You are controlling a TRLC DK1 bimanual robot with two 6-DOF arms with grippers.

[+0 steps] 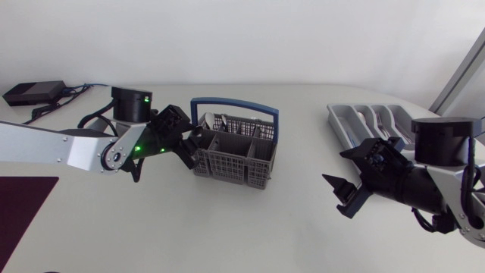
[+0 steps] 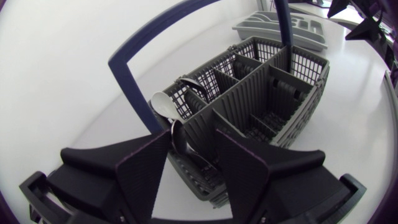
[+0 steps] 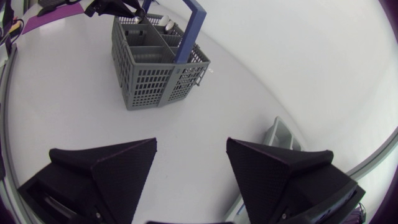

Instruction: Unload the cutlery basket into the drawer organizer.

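The grey cutlery basket [image 1: 235,148] with a blue handle [image 1: 227,102] stands mid-table. Spoons [image 1: 220,121] stick up in its left compartments. My left gripper [image 1: 193,148] is at the basket's left end. In the left wrist view its fingers [image 2: 194,158] stand partly apart over the basket's [image 2: 273,106] end wall. A metal spoon [image 2: 178,138] lies between them against one finger, beside a white spoon [image 2: 163,104]. My right gripper [image 1: 345,193] hangs open and empty right of the basket [image 3: 155,62], in front of the grey drawer organizer [image 1: 356,121].
A black box [image 1: 30,92] with cables sits at the back left. A dark purple mat [image 1: 23,205] lies at the front left. The organizer [image 2: 280,25] is beyond the basket as seen from the left wrist. Bare tabletop lies between basket and right gripper [image 3: 191,165].
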